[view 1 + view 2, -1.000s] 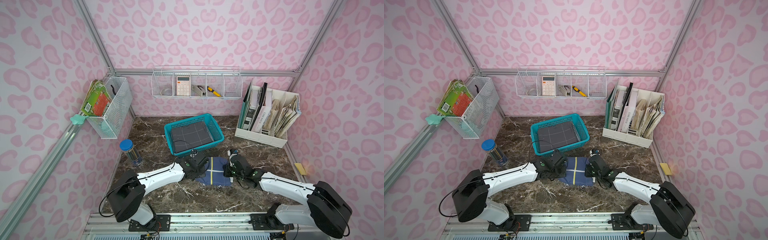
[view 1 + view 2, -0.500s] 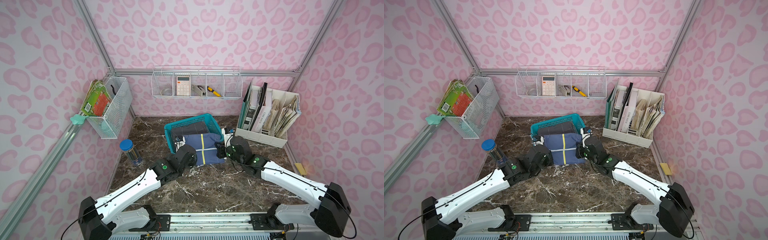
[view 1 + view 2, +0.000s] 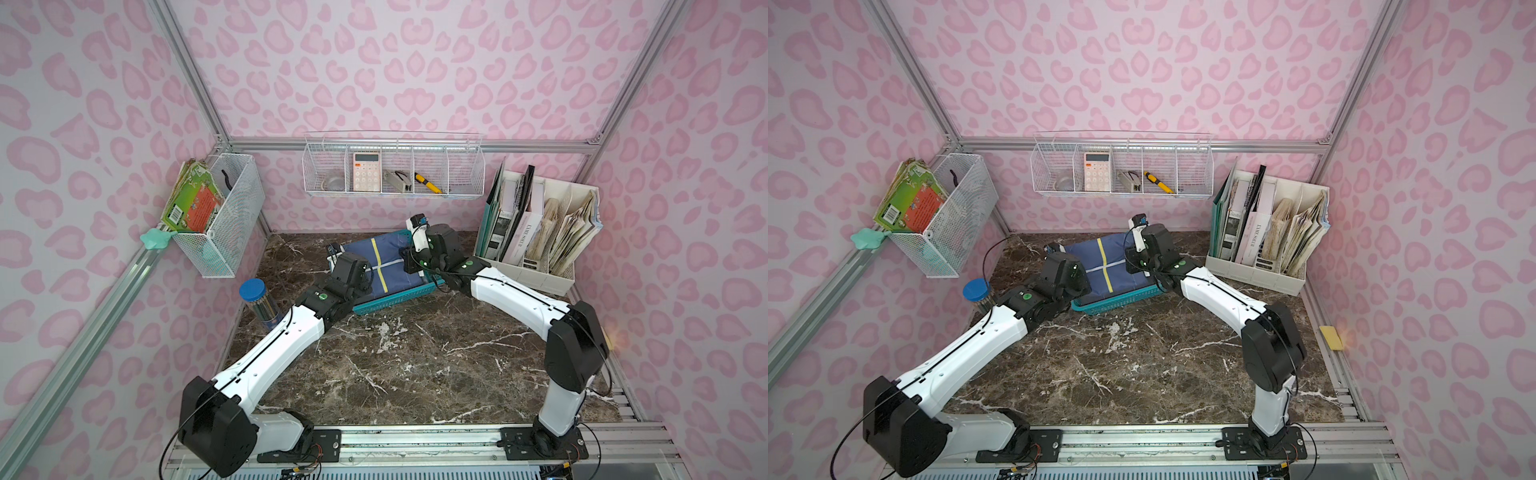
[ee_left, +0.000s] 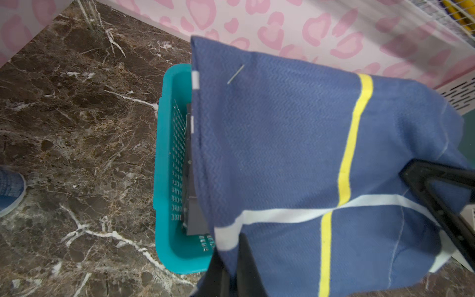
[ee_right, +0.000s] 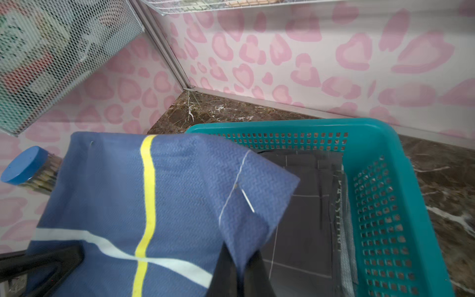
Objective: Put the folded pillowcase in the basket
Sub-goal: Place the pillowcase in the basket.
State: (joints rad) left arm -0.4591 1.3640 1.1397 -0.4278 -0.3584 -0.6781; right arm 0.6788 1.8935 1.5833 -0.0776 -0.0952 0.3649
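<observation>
Dark marble tabletop (image 3: 415, 365): left gripper (image 4: 231, 253) and right gripper (image 5: 240, 255) clamp the folded navy striped pillowcase (image 3: 384, 266) over the teal perforated plastic basket (image 3: 399, 297); cloth beyond the fingers (image 5: 259, 282) may catch its rim.

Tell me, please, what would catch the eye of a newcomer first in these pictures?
First comes the blue pillowcase with a yellow and a white stripe, held up over the teal basket at the back of the marble table. It is gripped at its two sides by the left gripper and the right gripper. Then come the pink spotted walls all around, and a dark cloth lying in the basket.
</observation>
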